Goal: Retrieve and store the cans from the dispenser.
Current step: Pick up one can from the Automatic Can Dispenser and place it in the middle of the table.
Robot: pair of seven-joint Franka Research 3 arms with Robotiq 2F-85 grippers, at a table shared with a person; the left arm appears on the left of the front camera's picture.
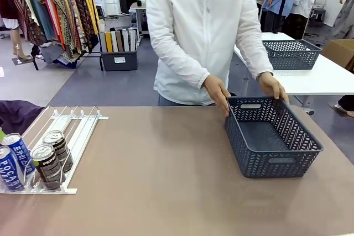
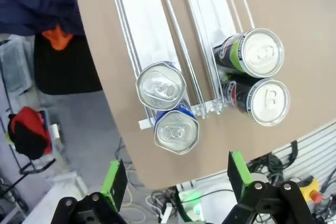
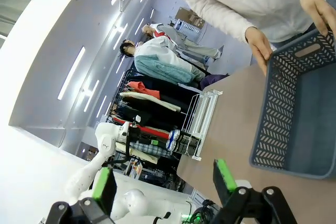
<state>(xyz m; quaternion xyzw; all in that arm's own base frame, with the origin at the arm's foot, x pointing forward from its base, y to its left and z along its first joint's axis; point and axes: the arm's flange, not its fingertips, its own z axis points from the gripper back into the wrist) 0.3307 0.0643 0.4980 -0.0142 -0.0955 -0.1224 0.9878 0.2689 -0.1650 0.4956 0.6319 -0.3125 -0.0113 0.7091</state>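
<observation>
Left gripper (image 2: pixel 176 177): jaws spread wide with nothing between the green pads; it hangs above the table's near edge, pointing down at the can tops.
Right gripper (image 3: pixel 164 181): fingers wide apart and empty; it is above the table, aimed across it at the basket and the person, with its view rolled sideways.
Table (image 1: pixel 166 181): brown top, with the dispenser at the robot's left and the basket at its right, well apart.
Person (image 1: pixel 204 26): in a white shirt, standing at the far side behind the basket.
Person's hands: one hand (image 1: pixel 217 92) grips the basket's far left corner, and the other hand (image 1: pixel 274 85) rests on its far rim.
Basket (image 1: pixel 276 164): dark grey lattice, upright.
Dispenser (image 1: pixel 83 131): flat white rack whose rails slope toward the robot.
Cans: four stand upright in two lanes at the stopper end, two per lane and touching.
Front view: from the side, two blue cans (image 1: pixel 16 156) in the outer lane, two dark cans (image 1: pixel 52 158) beside them.
Left wrist view: from above, silver tops over blue sides (image 2: pixel 160 86), plus a green-and-black can (image 2: pixel 261 52) behind a dark one (image 2: pixel 269 102).
In the way: thin rails flank each pair, and the end stopper bar (image 2: pixel 210 109) crosses below them.
Second basket (image 1: pixel 291 53): on a white table behind the person.
</observation>
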